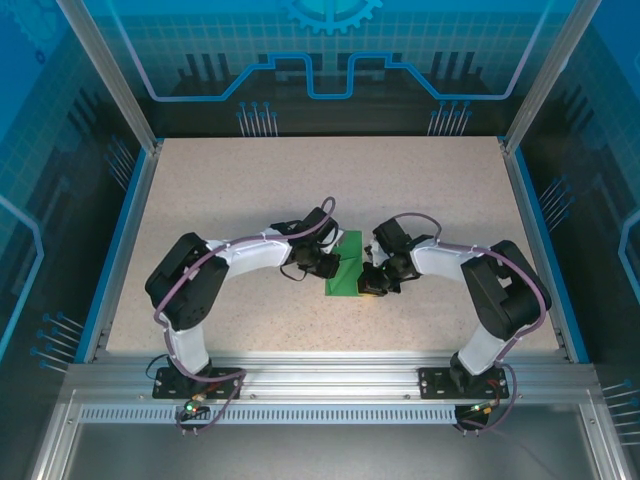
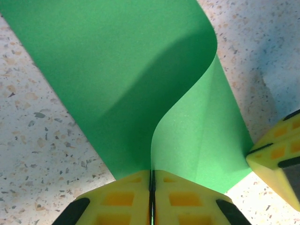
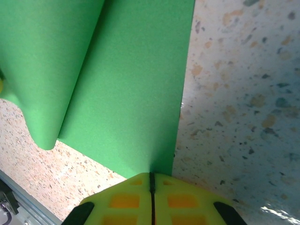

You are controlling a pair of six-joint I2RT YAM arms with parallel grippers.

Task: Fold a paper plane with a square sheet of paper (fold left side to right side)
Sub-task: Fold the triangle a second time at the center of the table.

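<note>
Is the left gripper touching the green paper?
Touching: the left wrist view shows the left gripper pinching a curled edge of the green paper.

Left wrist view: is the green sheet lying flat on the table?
No: the green sheet curls up off the table in a bend whose edge runs into the left hand.
</note>
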